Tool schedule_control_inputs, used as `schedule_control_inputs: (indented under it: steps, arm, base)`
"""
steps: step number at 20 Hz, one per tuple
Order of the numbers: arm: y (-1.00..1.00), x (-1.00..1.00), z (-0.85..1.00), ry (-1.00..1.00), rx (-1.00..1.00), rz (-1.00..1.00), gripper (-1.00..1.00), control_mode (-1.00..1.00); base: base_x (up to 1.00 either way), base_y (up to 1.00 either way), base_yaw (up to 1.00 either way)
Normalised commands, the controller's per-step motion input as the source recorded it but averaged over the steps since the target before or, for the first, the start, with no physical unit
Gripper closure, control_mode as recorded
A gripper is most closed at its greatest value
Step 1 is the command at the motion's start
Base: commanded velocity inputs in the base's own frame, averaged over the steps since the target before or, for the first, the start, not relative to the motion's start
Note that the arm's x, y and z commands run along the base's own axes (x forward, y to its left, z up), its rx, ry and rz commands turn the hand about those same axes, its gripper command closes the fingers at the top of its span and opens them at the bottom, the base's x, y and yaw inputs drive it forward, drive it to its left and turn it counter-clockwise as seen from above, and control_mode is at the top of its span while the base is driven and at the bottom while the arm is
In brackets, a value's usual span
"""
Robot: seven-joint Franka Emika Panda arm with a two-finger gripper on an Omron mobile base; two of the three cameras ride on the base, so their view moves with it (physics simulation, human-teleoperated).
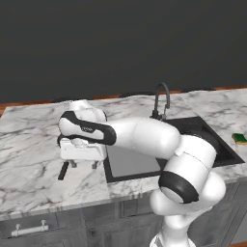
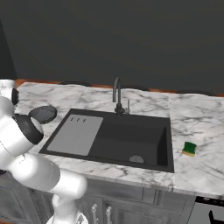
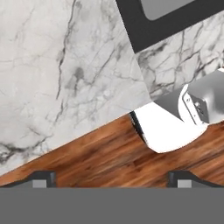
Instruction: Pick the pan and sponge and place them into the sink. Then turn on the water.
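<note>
The dark round pan lies on the marble counter left of the sink. In the left base view my hand covers the pan's bowl, and only its black handle sticks out toward the counter's front. My gripper hangs open just above the counter there, holding nothing. In the hand view its tips stand wide apart against the wooden floor, with the counter's front edge and a corner of the sink farther up the picture. The green and yellow sponge rests on the counter right of the basin.
The grey drainboard fills the sink's left part, with the black basin to its right. A dark gooseneck tap stands behind. Below the counter's edge are cabinet fronts with a handle and wooden floor.
</note>
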Motion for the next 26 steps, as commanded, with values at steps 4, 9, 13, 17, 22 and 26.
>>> schedule_control_inputs:
  steps: [4, 9, 13, 17, 22, 26]
  arm:
    - [0.07, 0.11, -0.20, -0.07, 0.00, -0.14, -1.00, -1.00]
    - [0.17, 0.17, -0.12, -0.12, 0.00, -0.11, -1.00, -1.00]
    - [0.05, 0.10, -0.18, -0.13, 0.00, -0.03, -1.00, -1.00]
    - [0.01, 0.18, -0.22, -0.14, 0.00, 0.00, -1.00, -1.00]
    - [0.00, 0.39, -0.21, -0.05, 0.00, 0.00, -1.00, -1.00]
    - [0.01, 0.40, -0.05, 0.00, 0.00, 0.00, -1.00, -1.00]
  base:
    - [0.00, 0.00, 0.00]
    - [0.00, 0.00, 0.00]
    - [0.00, 0.00, 0.00]
    - [0.00, 0.00, 0.00]
    - [0.00, 0.00, 0.00]
    - [0.00, 0.00, 0.00]
